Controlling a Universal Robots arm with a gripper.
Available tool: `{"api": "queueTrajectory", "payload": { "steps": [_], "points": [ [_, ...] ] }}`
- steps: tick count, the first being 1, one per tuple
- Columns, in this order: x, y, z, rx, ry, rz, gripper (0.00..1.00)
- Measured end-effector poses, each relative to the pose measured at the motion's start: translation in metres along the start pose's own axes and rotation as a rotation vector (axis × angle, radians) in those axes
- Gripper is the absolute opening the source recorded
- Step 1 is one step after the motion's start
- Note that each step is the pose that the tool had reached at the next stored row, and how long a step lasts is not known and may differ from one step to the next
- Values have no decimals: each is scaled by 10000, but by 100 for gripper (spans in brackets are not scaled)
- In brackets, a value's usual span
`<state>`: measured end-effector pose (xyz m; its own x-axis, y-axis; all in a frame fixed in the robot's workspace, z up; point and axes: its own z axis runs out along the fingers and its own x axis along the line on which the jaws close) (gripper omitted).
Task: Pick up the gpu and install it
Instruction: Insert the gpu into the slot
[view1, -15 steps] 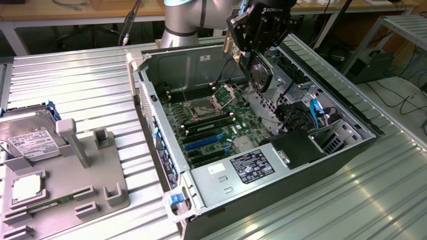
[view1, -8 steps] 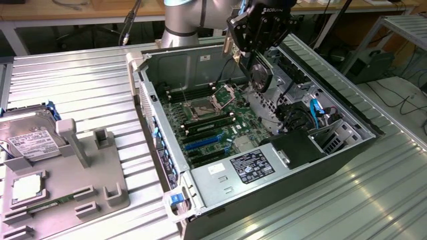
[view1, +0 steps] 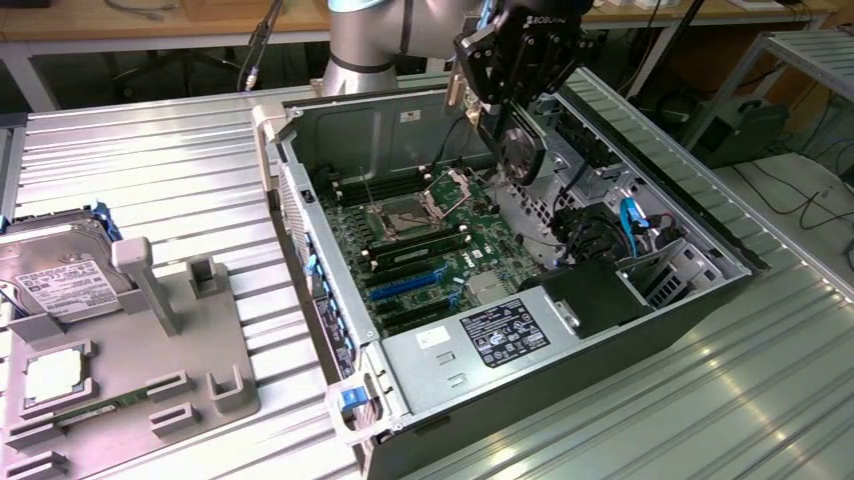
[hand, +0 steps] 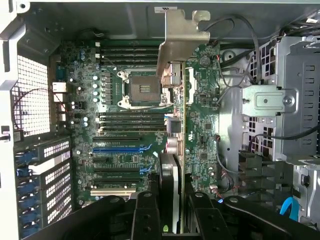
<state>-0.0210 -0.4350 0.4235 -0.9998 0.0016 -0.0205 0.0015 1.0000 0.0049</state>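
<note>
My gripper (view1: 514, 100) is shut on the gpu (view1: 522, 148) and holds it in the air over the open computer case (view1: 667, 215). In the exterior view the card's dark rounded cooler hangs below the fingers, above the case's back half. From the wrist the gpu (hand: 200, 120) is seen edge-on, with a green board face and a silver end bracket (hand: 181, 42) at its far end. The black fingers (hand: 146, 215) clamp its near end, with the gripper (hand: 172, 202) centred on it. Beneath lies the motherboard (hand: 125, 100) with its blue expansion slot (hand: 120, 148) uncovered.
A power supply (view1: 494, 335) fills the case's near corner and a metal drive cage (hand: 272, 100) stands beside the board. On the exterior view's left, a grey fixture (view1: 147, 340) carries a hard drive (view1: 54, 275), a processor (view1: 54, 375) and a memory stick (view1: 94, 408).
</note>
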Motion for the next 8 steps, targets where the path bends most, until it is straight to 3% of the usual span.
{"api": "queueTrajectory", "payload": {
  "steps": [8],
  "points": [
    [0,0,4,-30,7,-1453,28]
  ]
}}
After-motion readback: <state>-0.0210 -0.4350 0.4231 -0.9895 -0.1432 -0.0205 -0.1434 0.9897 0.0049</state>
